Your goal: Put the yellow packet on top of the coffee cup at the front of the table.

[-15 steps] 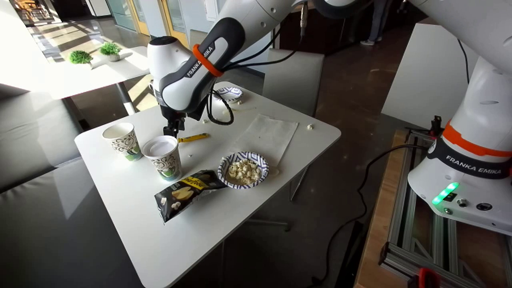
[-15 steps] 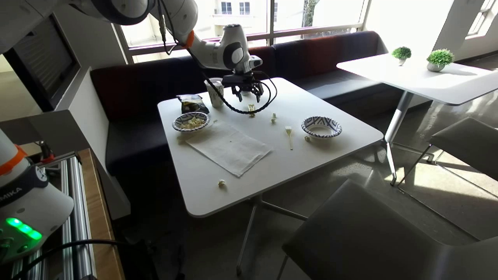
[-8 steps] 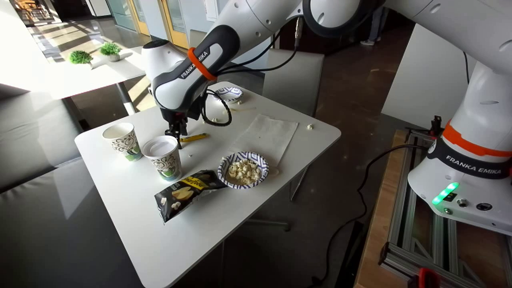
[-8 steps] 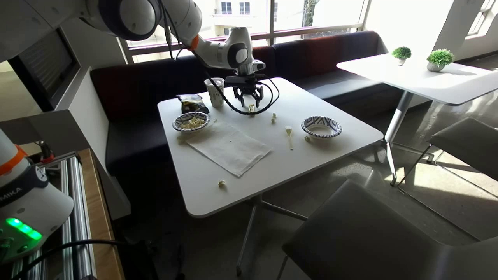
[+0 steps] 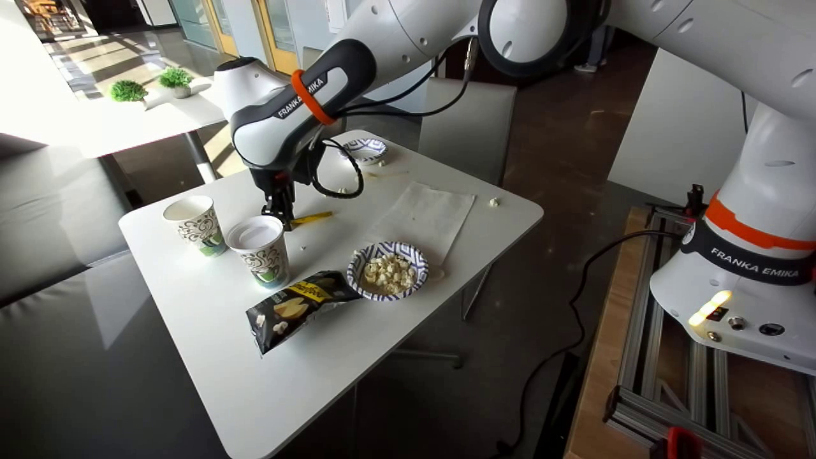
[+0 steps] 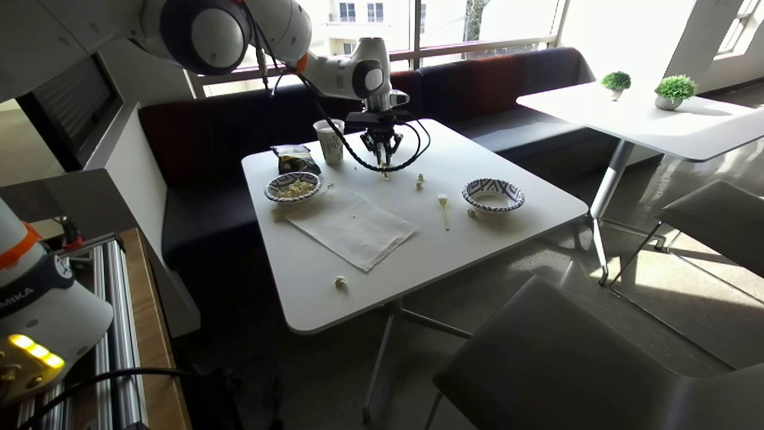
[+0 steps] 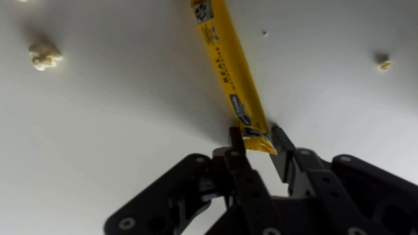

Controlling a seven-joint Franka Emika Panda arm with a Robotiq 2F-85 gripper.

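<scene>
The yellow packet (image 7: 233, 71) is a narrow sachet lying on the white table, also visible in both exterior views (image 5: 315, 217) (image 6: 385, 175). My gripper (image 7: 256, 131) is down at one end of it, jaws drawn close on either side of that end. The left finger borders the packet's edge; beside the right finger a thin gap seems to show, so a firm grip cannot be confirmed. Two similar patterned paper cups stand beyond the gripper: one with a white lid-like top (image 5: 260, 252), one uncovered (image 5: 194, 224). Which is the coffee cup is unclear.
Beside the lidded cup lie a black-and-yellow snack bag (image 5: 271, 319) and a patterned popcorn bowl (image 5: 419, 255). A white napkin (image 6: 352, 230), a pale fork (image 6: 443, 209) and another patterned bowl (image 6: 518, 197) are on the table. Popcorn bits (image 7: 44, 56) lie near the packet.
My gripper has come down to the packet's end, and its jaws have moved from wide apart to close together around it. The packet looks thinner in the exterior views, as if tipped.
</scene>
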